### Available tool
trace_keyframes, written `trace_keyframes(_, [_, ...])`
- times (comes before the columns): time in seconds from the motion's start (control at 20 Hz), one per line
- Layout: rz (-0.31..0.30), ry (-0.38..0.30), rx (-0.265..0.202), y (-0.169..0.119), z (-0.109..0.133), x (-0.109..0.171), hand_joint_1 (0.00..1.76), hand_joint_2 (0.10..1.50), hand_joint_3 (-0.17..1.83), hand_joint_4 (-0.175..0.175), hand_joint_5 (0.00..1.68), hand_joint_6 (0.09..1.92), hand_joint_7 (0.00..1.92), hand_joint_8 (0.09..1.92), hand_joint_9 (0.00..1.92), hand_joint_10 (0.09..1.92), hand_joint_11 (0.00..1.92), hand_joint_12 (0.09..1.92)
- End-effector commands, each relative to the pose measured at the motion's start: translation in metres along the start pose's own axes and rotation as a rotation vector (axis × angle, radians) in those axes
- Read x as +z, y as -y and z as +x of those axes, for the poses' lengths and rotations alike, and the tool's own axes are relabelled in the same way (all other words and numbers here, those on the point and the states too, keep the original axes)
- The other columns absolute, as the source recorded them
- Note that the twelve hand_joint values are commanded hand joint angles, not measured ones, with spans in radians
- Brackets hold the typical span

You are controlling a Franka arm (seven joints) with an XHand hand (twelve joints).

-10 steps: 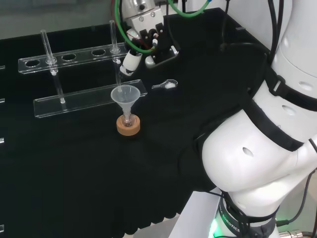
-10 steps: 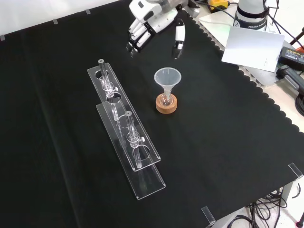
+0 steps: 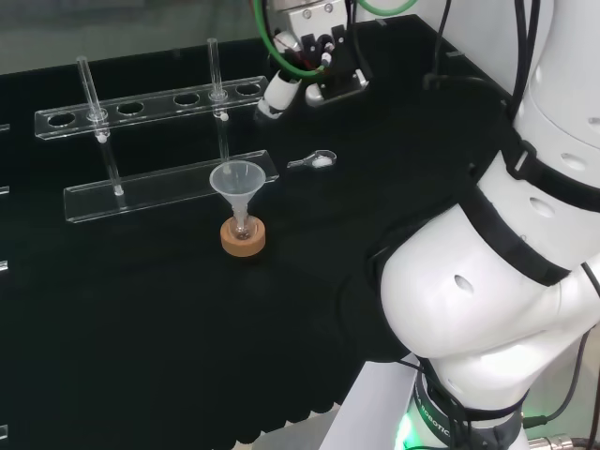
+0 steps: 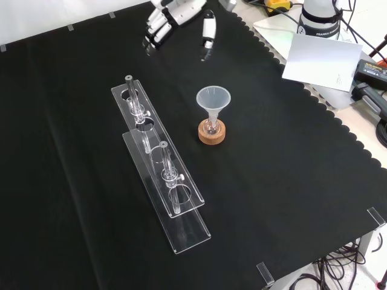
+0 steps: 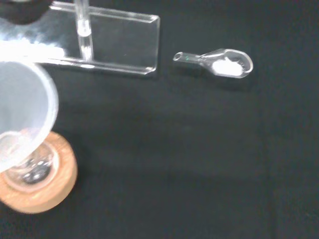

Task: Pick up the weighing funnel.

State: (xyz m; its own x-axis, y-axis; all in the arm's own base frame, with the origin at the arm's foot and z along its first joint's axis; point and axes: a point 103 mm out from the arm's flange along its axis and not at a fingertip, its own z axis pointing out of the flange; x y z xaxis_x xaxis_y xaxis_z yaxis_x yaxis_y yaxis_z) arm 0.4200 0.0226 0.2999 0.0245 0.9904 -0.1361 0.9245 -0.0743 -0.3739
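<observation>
Black and white robot hand [image 4: 163, 21] is hovering over the far edge of the black cloth-covered bench [image 4: 290, 199], at the top of the front view. Its fingers are hanging relaxed and spread, with the thumb set apart, and are holding nothing.

A long clear plastic test-tube rack [image 3: 141, 105] is lying across the cloth, with thin clear tubes standing upright in it.

Near the rack's lower plate, the big clear cone-shaped funnel [image 3: 236, 178] is standing mouth up, its stem sitting in a small flask. A round cork ring [image 3: 243, 239] is supporting that flask.

The small clear scoop-shaped weighing funnel [image 3: 317, 161] is lying flat on the cloth. In the head view it is just right of the rack's lower plate and below the hand, apart from the fingers. In the wrist view its bowl [image 5: 224, 63] is carrying a white substance.
</observation>
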Motion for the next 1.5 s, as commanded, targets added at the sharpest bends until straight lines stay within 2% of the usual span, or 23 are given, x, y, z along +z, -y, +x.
trace_keyframes(0.05, [-0.05,-0.044,0.025,-0.024,-0.04,0.002,0.74,0.69,0.31,-0.059,0.32,0.09,0.14,0.68,0.42,0.67,0.38,1.4])
trace_keyframes(0.2, [-0.065,-0.063,0.032,-0.038,-0.055,0.007,0.83,0.68,0.36,-0.059,0.37,0.09,0.21,0.68,0.49,0.63,0.43,1.36])
trace_keyframes(0.45, [-0.049,-0.09,0.035,-0.072,-0.075,0.022,0.91,0.64,0.45,-0.056,0.43,0.09,0.28,0.67,0.58,0.59,0.47,1.31])
trace_keyframes(0.9, [0.026,-0.075,-0.002,-0.141,-0.082,0.058,0.93,0.62,0.5,-0.051,0.48,0.09,0.32,0.67,0.61,0.57,0.49,1.3])
trace_keyframes(1.2, [0.067,-0.07,-0.011,-0.166,-0.087,0.085,0.93,0.61,0.51,-0.045,0.51,0.09,0.32,0.67,0.62,0.57,0.5,1.3])
trace_keyframes(1.5, [0.107,-0.082,-0.02,-0.177,-0.096,0.112,0.94,0.6,0.52,-0.04,0.53,0.09,0.33,0.67,0.63,0.56,0.5,1.3])
